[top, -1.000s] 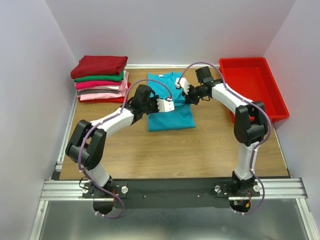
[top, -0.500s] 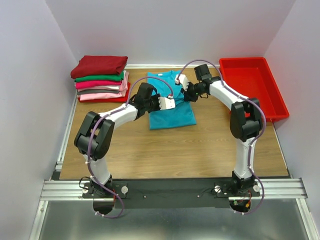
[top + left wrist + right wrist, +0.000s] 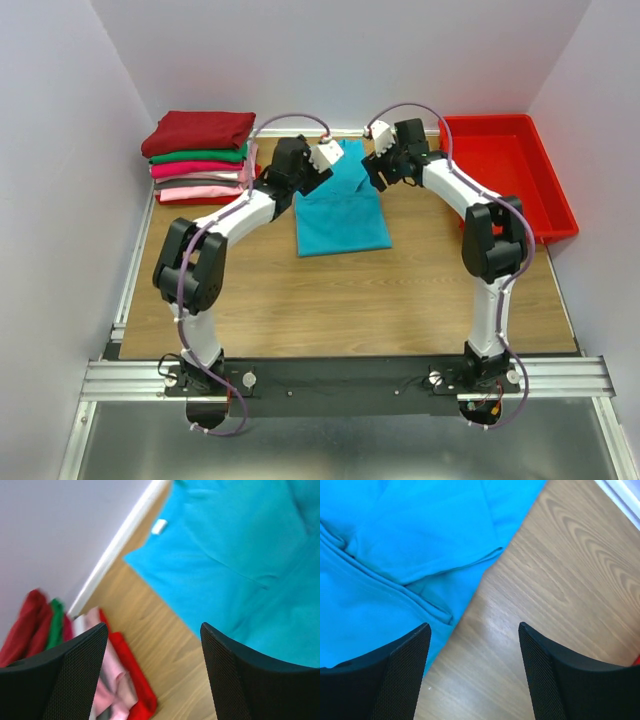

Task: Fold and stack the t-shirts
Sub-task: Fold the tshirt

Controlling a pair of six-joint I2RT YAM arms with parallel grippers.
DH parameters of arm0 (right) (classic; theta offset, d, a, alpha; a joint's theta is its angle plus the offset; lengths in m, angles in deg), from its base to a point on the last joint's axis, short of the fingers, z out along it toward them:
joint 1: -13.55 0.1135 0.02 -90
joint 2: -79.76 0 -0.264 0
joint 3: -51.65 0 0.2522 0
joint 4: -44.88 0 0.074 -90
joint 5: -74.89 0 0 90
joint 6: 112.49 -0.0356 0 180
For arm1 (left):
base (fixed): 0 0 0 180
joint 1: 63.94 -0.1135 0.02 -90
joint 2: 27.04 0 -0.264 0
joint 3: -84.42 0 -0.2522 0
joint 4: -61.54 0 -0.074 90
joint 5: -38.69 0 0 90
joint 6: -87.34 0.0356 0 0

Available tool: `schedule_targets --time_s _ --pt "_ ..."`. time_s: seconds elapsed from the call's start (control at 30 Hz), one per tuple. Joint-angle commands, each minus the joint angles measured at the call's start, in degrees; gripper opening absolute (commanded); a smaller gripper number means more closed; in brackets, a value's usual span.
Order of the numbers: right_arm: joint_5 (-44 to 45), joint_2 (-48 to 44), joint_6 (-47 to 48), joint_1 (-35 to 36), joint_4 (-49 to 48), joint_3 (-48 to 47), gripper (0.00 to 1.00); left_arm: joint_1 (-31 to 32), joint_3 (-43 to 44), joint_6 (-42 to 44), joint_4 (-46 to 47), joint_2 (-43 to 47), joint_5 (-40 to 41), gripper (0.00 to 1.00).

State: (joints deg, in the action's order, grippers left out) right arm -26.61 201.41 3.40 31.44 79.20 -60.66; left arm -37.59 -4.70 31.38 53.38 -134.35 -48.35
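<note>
Here's the wooden table (image 3: 350,300), and the teal t-shirt (image 3: 340,222) lies flat right in the middle of it, sides folded in, collar end toward the back wall. Everything else is placed off that shirt. Off to its right, well apart, sits the red bin (image 3: 505,172). To the left of its far end is the stack (image 3: 200,155) of folded tees (dark red on top, then green, magenta and light pink), with a strip of bare wood between the two.

Now the arms. The left gripper (image 3: 154,632) hangs over the shirt's far left corner, jaws spread wide with nothing between them. Its wrist camera looks at a slant through the gap onto bare wood just beside the shirt's left edge. The teal cloth fills the upper right of that view and the stack peeks in at the lower left.

The right gripper (image 3: 475,627) hangs over the far right corner, jaws just as wide apart and just as empty. Below the gap is bare wood again, right beside the shirt's right edge. A folded-in sleeve (image 3: 430,535) shows in that wrist view, lying on the body of the shirt.

Smallest of all, a little white label (image 3: 159,526) sits on the teal cloth near the back wall.
</note>
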Motion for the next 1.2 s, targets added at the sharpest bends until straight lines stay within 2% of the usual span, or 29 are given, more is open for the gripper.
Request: schedule_targets --time_s 0.0,0.03,0.07,0.1,0.13,0.17,0.23,0.27,0.37,0.47,0.63,1.17 --pt "-5.59 -8.52 -6.65 -1.36 -2.90 3.52 0.78 -1.04 0.32 -7.15 -0.67 9.47 2.87 0.81" --pt "-16.86 -9.92 0.49 -1.28 -0.80 6.75 0.80 -1.04 -3.69 -6.02 -3.21 11.40 -6.21 0.79" --pt "-22.88 -11.50 5.96 -1.28 5.74 8.44 0.83 -0.95 -6.87 -1.57 -3.67 15.86 -10.91 0.78" --pt "-27.99 -14.30 17.15 -1.37 9.03 10.37 0.85 0.18 -10.64 2.83 -3.93 18.42 -14.70 0.77" --pt "-34.13 -15.98 22.75 -1.28 13.41 16.04 0.87 1.41 -18.94 7.48 -3.76 23.67 -19.61 0.77" --pt "-36.20 -17.48 28.98 -1.37 15.55 18.71 0.88 4.38 -23.64 18.06 -2.98 26.25 -20.70 0.77" --pt "-36.14 -20.90 43.02 -1.28 16.71 24.86 0.88 7.04 -34.25 24.56 -1.23 30.03 -19.41 0.76" --pt "-34.21 -21.27 47.02 -1.19 16.71 28.11 0.88 7.75 -36.32 25.62 0.35 31.36 -19.22 0.76" --pt "-30.34 -19.79 47.77 -1.10 16.36 29.28 0.86 8.10 -40.03 25.46 3.09 31.29 -22.03 0.75" --pt "-28.66 -18.64 44.25 -1.10 15.04 28.85 0.82 8.45 -37.67 24.41 1.17 26.91 -20.55 0.72" --pt "-27.25 -18.99 40.12 -1.10 12.76 28.58 0.82 8.90 -38.18 24.32 3.44 23.03 -17.38 0.72" --pt "-21.37 -14.69 37.22 1.88 8.62 29.02 0.79 8.98 -33.44 21.51 2.57 12.56 -13.86 0.67"
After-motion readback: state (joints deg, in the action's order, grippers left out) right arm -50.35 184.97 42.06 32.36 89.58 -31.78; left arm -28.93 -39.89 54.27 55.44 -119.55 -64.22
